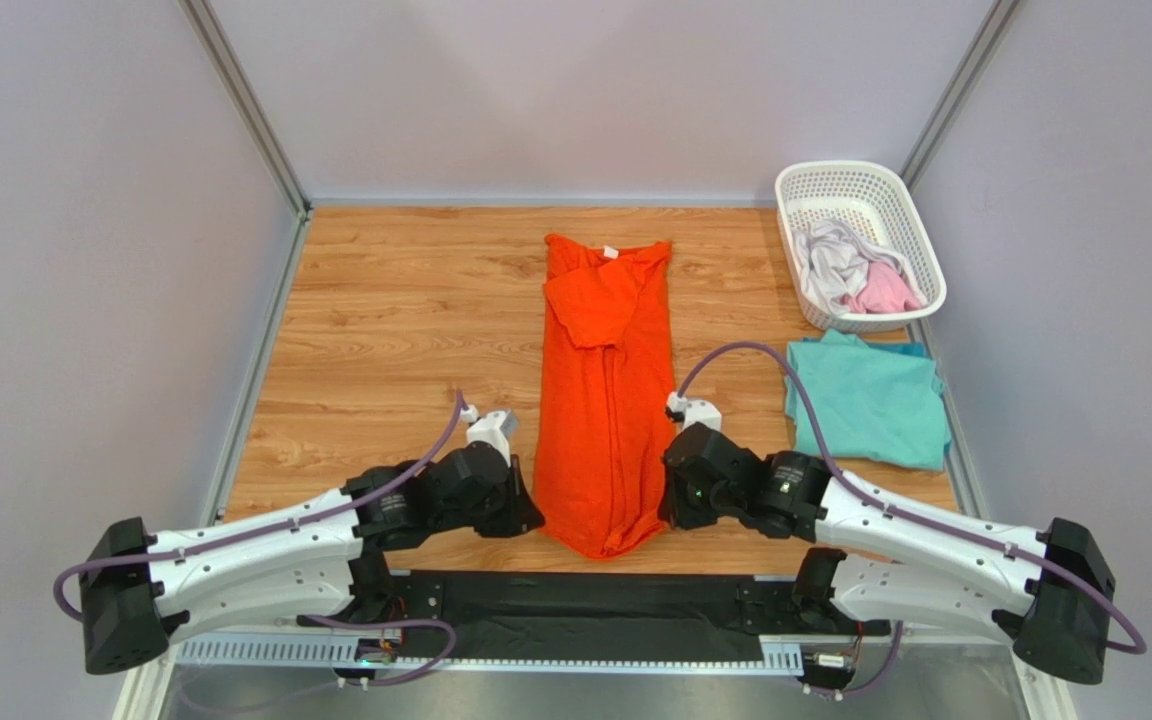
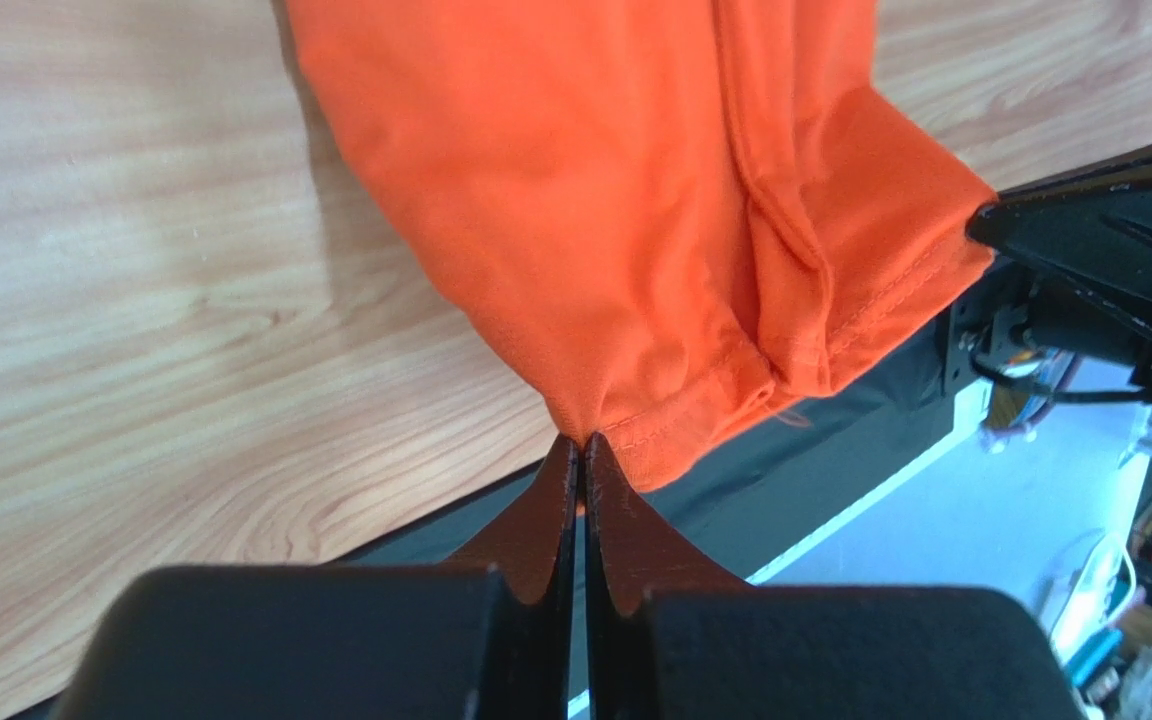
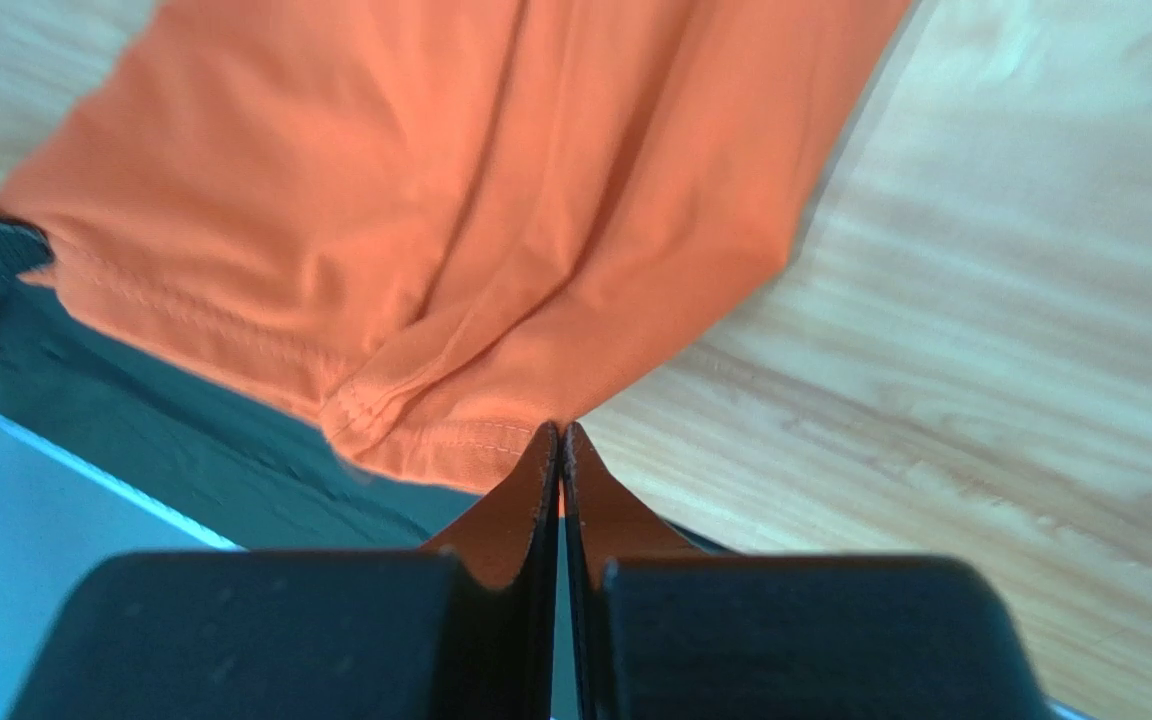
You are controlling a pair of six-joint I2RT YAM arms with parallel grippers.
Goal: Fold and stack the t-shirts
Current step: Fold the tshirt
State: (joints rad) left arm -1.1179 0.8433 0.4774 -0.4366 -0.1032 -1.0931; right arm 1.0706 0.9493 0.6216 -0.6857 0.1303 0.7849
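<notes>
At two o'clock on the wood-grain table (image 1: 387, 330), a white plastic lattice basket (image 1: 838, 168) holds a crumpled grey-white t-shirt (image 1: 833, 258) and a pink t-shirt (image 1: 884, 290); a folded teal t-shirt (image 1: 868, 398) lies at three o'clock. The soft orange t-shirt (image 1: 605, 390) lies in a long narrow strip down the centre. The left pincer (image 2: 582, 444) and right pincer (image 3: 560, 432) are each clenched on a stitched hem corner at six o'clock.

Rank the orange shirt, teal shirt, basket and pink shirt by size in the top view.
Largest: orange shirt
Next: teal shirt and basket, too alike to rank
Smallest: pink shirt
</notes>
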